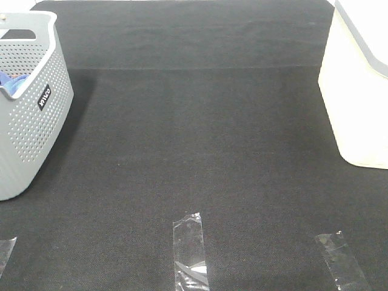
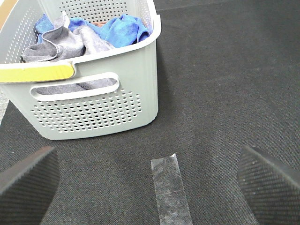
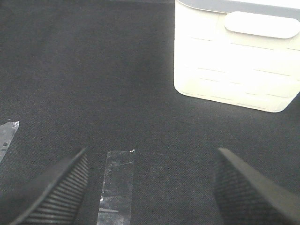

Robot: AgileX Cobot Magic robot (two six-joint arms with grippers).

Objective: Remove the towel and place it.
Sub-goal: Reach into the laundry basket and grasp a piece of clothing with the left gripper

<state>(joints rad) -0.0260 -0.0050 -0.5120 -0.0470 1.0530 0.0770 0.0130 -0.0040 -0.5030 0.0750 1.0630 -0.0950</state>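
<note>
We locate one towel (image 2: 77, 41), slate-grey, crumpled inside the one grey perforated basket (image 2: 93, 110), against the wall with the handle slot that faces the left pincer (image 2: 150, 185). One blue cloth (image 2: 123, 27) lies bunched in the same basket, touching the towel on its far side. The basket stands at the left edge of the black surface (image 1: 194, 151); one white bin (image 1: 357, 97) stands at the right edge, well apart. Three strips of clear tape (image 1: 190, 248) lie flat on the surface. The left pincer's fingers stand wide apart and empty before the basket; the right pincer (image 3: 152, 190) is likewise spread and empty, facing the bin.
</note>
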